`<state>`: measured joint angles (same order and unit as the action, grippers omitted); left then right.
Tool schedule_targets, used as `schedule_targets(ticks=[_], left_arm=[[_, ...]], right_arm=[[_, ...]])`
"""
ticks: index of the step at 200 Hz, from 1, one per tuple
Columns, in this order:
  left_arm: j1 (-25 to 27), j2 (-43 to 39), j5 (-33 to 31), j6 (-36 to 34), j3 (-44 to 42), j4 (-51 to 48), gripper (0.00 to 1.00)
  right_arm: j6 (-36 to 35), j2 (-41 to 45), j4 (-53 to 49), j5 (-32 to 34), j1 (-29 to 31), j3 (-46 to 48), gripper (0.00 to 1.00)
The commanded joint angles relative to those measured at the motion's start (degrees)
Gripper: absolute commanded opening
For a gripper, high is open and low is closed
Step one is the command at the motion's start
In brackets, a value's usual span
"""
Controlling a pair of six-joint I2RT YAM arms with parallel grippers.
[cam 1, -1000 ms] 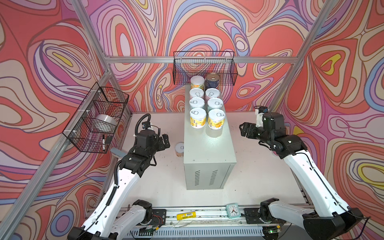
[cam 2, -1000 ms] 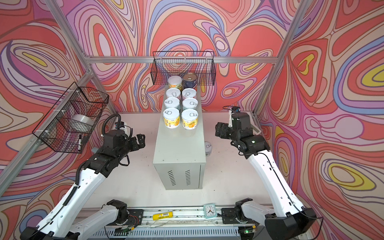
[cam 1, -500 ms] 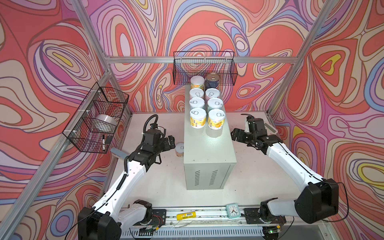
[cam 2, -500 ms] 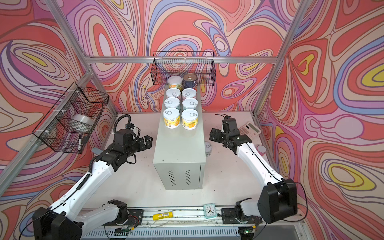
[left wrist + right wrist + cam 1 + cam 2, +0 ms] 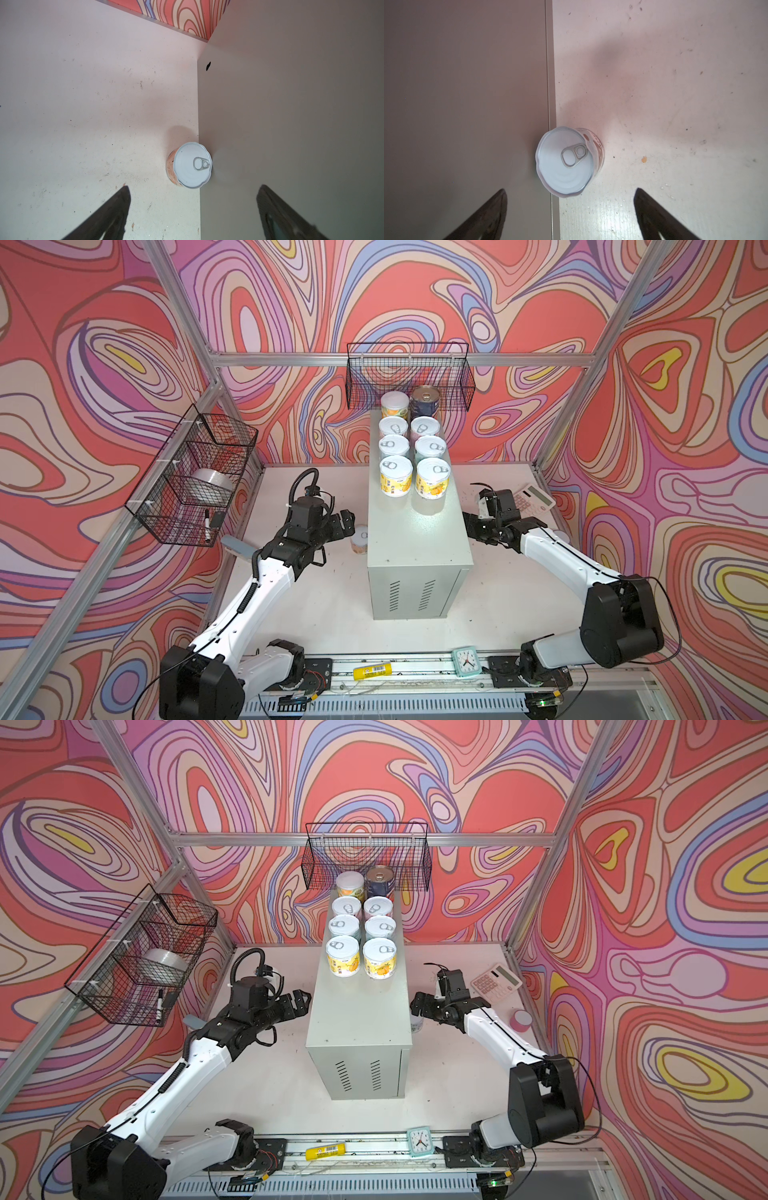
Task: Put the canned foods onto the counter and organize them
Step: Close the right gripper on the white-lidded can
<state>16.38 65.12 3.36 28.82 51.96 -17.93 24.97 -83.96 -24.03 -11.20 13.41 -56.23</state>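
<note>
A yellow tube (image 5: 373, 670) and a small clock (image 5: 466, 661) lay on the rail in front of the counter (image 5: 415, 539), below its vented face. Further back, the left gripper (image 5: 341, 524) hung off the counter's left side, jaws spread wide with nothing between them. Just ahead of it an orange-labelled can (image 5: 190, 165) stood upright on the white tabletop (image 5: 332, 605), against the counter's left wall. Off the counter's right side the right gripper (image 5: 420, 1004) was likewise spread and empty. It hung over a second can (image 5: 566, 161), which stood upright hard by the counter's right wall.

On the counter's top, toward its far end, eight cans (image 5: 394, 446) stood in two files of four. A yellow-labelled pair (image 5: 396, 476) came nearest, and a white-lidded can (image 5: 395, 405) and a dark navy can (image 5: 424, 400) stood farthest. Behind the counter's far end a black wire basket (image 5: 453, 381) hung on the wall.
</note>
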Motion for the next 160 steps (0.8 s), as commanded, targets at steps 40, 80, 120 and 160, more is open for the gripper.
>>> schedule_targets(ticks=[40,80,120,160], left_arm=[[-0.39,0.21,1.27,0.84,0.16,1.5,0.95],[-0.39,0.21,1.64,0.98,0.07,1.23,0.94],[-0.38,0.66,1.89,1.1,-0.04,1.59,0.95],[-0.41,1.7,2.8,1.63,0.07,2.02,0.94]], right_arm=[[-0.1,-4.95,2.76,-0.41,-0.27,-0.08,0.98],[-0.87,-5.69,3.64,-3.46,-0.07,-0.25,0.97],[-1.92,-6.95,2.96,-4.49,0.65,-0.24,0.96],[-2.59,-10.15,3.15,-4.19,2.59,-1.13,0.95]])
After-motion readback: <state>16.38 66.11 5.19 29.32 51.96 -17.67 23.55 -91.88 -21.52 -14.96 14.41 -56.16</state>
